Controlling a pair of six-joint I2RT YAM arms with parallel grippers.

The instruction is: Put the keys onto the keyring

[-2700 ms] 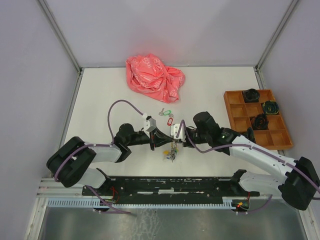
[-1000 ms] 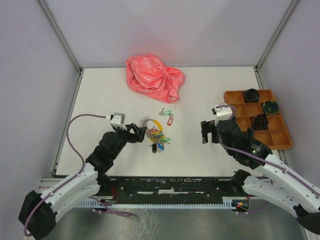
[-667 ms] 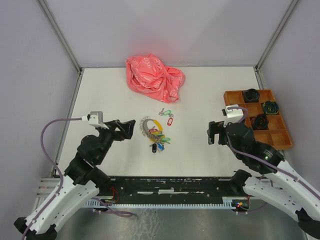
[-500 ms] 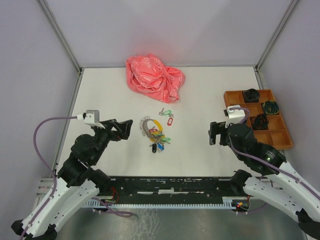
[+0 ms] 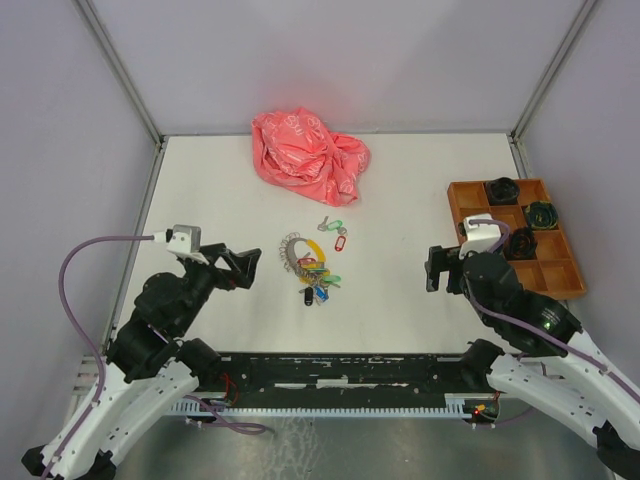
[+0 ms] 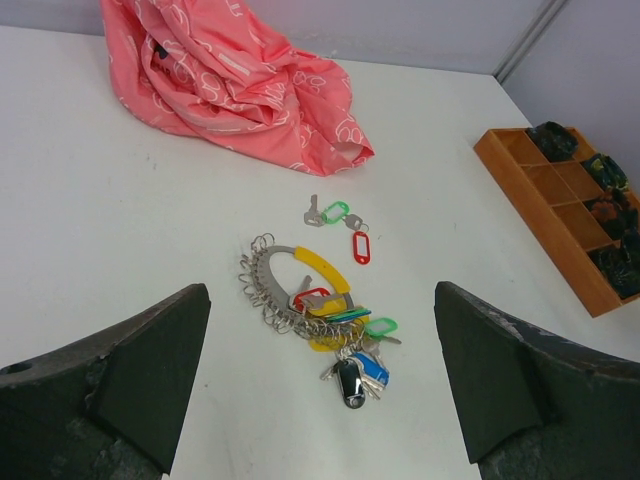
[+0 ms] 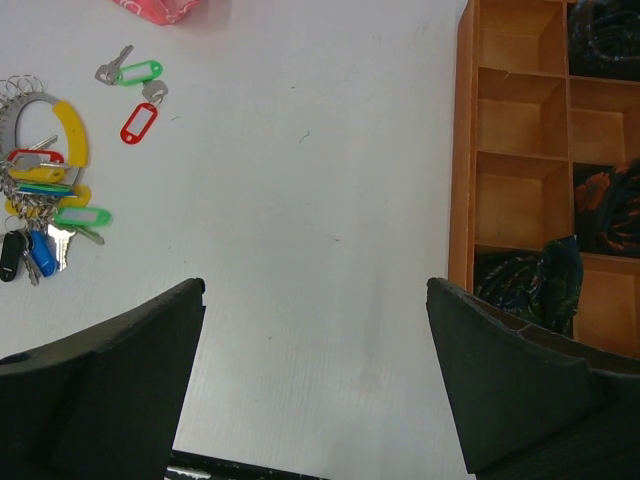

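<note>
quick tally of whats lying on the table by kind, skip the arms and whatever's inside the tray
loose key with green tag: 1
loose key with red tag: 1
keyring with its bunch: 1
crumpled pink fabric: 1
wooden tray: 1
total: 5

keyring (image 5: 310, 268) mid table (image 5: 400, 200), 2 keys (image 5: 333, 232) just behind it, bag (image 5: 308, 143) further back, tray (image 5: 470, 245) far right w/ items (image 5: 541, 213) in some cells.
</note>
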